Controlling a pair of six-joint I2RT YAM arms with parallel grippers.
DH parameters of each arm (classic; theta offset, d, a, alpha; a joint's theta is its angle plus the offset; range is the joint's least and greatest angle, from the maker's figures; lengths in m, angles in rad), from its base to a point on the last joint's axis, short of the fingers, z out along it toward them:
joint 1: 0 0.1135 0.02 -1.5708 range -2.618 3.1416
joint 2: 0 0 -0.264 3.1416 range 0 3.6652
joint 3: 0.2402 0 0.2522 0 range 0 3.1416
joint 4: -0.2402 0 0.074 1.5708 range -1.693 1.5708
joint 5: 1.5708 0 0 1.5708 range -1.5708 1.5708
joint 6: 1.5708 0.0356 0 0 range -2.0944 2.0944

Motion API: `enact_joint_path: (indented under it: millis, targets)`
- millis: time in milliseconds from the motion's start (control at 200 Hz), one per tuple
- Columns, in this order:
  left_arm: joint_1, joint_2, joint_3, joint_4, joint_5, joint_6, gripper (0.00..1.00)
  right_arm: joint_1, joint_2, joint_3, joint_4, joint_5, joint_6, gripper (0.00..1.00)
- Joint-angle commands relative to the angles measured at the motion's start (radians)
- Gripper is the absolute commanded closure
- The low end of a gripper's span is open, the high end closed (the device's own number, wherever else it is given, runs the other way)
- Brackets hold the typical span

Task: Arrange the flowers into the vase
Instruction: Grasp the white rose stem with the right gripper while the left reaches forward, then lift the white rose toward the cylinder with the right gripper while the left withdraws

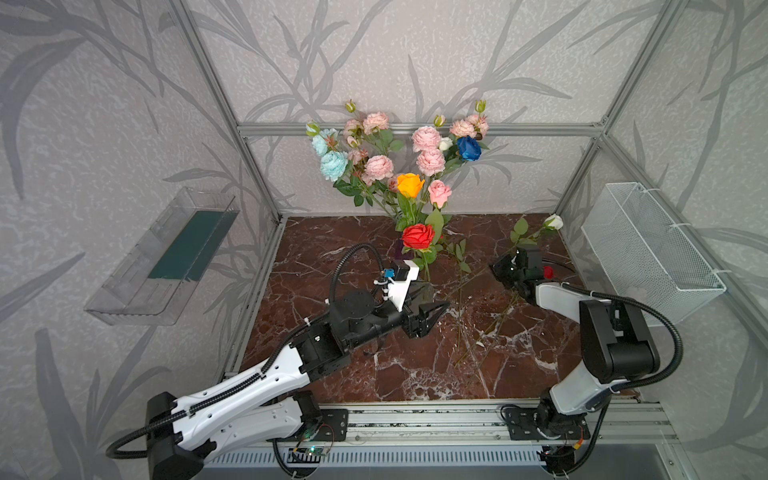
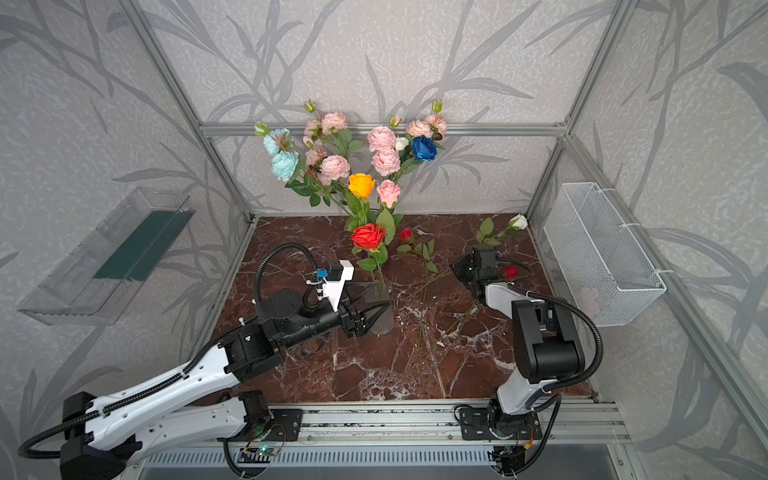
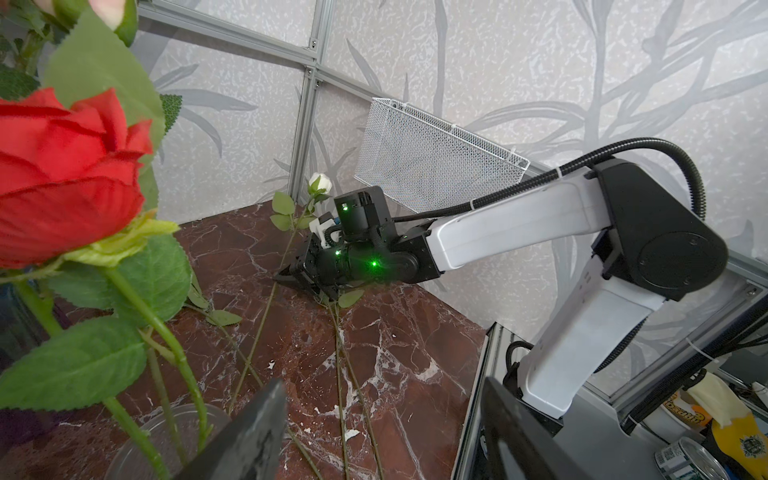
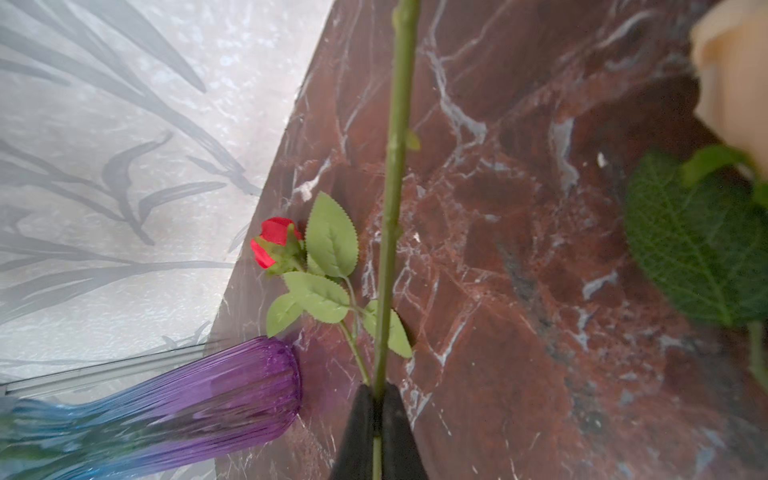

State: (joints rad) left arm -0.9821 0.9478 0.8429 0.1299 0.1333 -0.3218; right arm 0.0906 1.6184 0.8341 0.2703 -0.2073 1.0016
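Pink, turquoise, orange and blue flowers (image 1: 409,166) (image 2: 361,166) stand bunched in a purple vase (image 4: 228,386) at the back. In front, a clear glass vase (image 1: 424,291) (image 2: 384,320) holds a red rose (image 1: 417,236) (image 3: 62,174). My left gripper (image 1: 430,305) (image 2: 372,307) (image 3: 384,399) hangs open beside that glass, with nothing between its fingers. Low over the table at the right, my right gripper (image 1: 496,266) (image 2: 457,266) (image 4: 376,390) is shut on the green stem (image 4: 392,187) of a white rose (image 1: 552,222) (image 3: 320,183).
Loose stems (image 1: 478,332) cross the marble table (image 1: 374,374) between the arms. A small red bud (image 2: 406,235) (image 4: 274,241) lies near the purple vase, and another red bloom (image 1: 548,272) by my right wrist. A white mesh basket (image 1: 648,249) hangs right, a clear tray (image 1: 166,257) left.
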Motion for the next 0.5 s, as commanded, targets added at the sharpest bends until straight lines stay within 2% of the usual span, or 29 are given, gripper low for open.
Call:
enact_joint_path:
  millis: [0,255,380,495]
  targets:
    - [-0.004,-0.021,0.013,0.004,-0.023,0.026,0.26,0.023,-0.092,-0.006,-0.079,0.066,-0.123,1.0]
    - [-0.004,-0.042,0.003,0.002,-0.108,0.036,0.26,0.139,-0.304,0.021,-0.18,0.196,-0.311,1.0]
    - [-0.003,-0.069,0.0,-0.023,-0.267,0.045,0.26,0.232,-0.421,0.058,-0.242,0.291,-0.423,1.0]
    - [0.009,-0.11,-0.01,-0.045,-0.509,0.046,0.23,0.315,-0.5,0.114,-0.293,0.35,-0.502,1.0]
